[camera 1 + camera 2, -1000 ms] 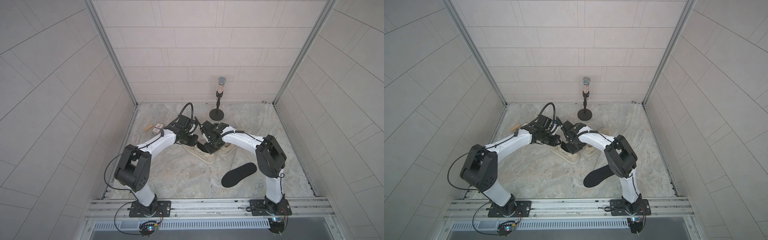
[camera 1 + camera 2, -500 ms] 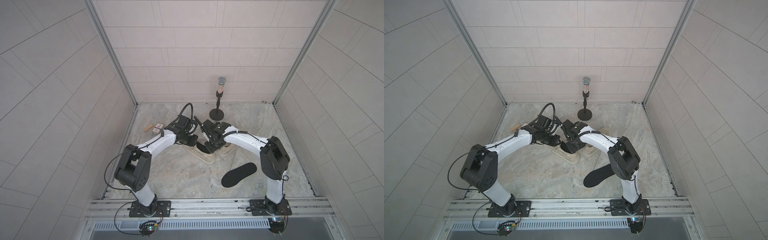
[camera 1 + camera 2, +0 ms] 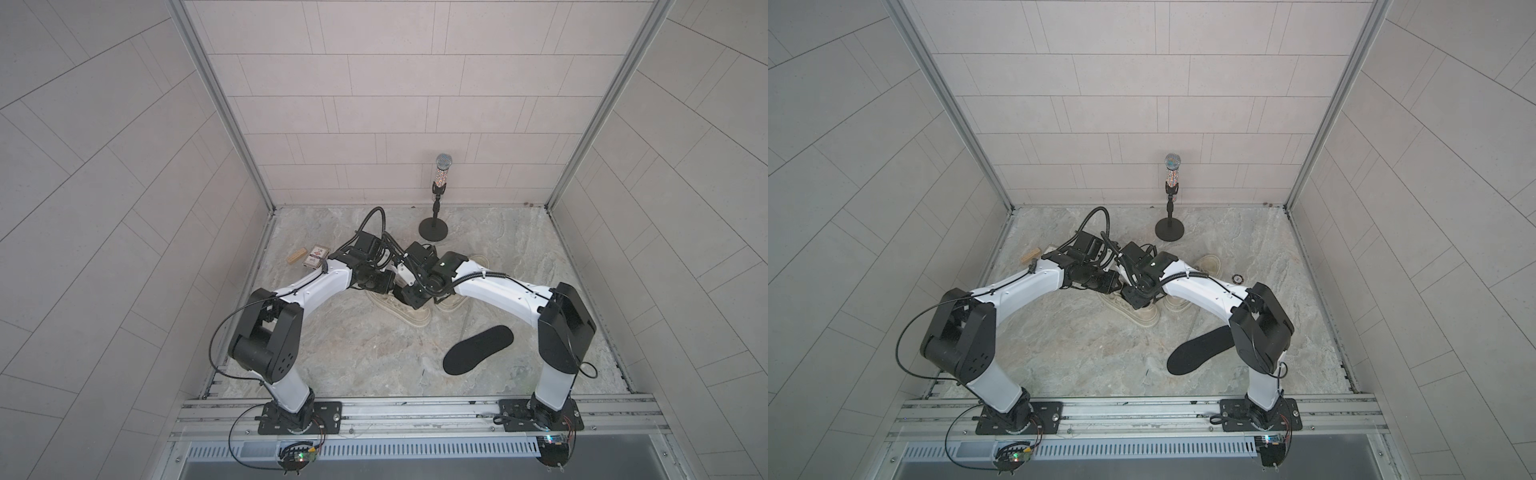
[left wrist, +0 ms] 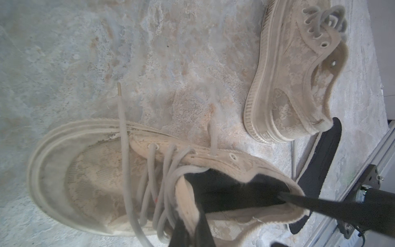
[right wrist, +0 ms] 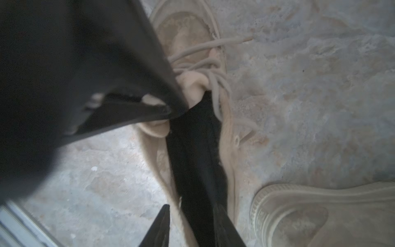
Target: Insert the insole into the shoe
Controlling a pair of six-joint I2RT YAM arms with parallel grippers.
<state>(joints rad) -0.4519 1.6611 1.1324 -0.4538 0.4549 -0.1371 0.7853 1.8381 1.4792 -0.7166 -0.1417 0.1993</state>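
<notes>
A beige lace shoe (image 3: 409,316) (image 4: 96,175) lies on the stone floor with a black insole (image 4: 224,192) (image 5: 196,160) lying inside it. My left gripper (image 4: 192,231) (image 3: 392,282) is shut on the shoe's tongue (image 4: 186,203) and holds it up. My right gripper (image 5: 192,224) (image 3: 409,297) is open at the heel end. One of its fingers (image 5: 224,226) rests on the insole inside the shoe, and the outer one stands outside the shoe's side wall. A second black insole (image 3: 478,349) (image 3: 1200,351) lies flat on the floor near the right arm.
A second beige shoe (image 4: 295,85) (image 3: 1208,264) lies close beside the first, partly under my right arm. A microphone on a round stand (image 3: 434,226) is at the back. A card box (image 3: 316,259) and a wooden block (image 3: 296,255) lie at the left.
My right gripper has gone from shut to open and let go of the insole in the shoe. The left gripper has kept its hold on the tongue.
</notes>
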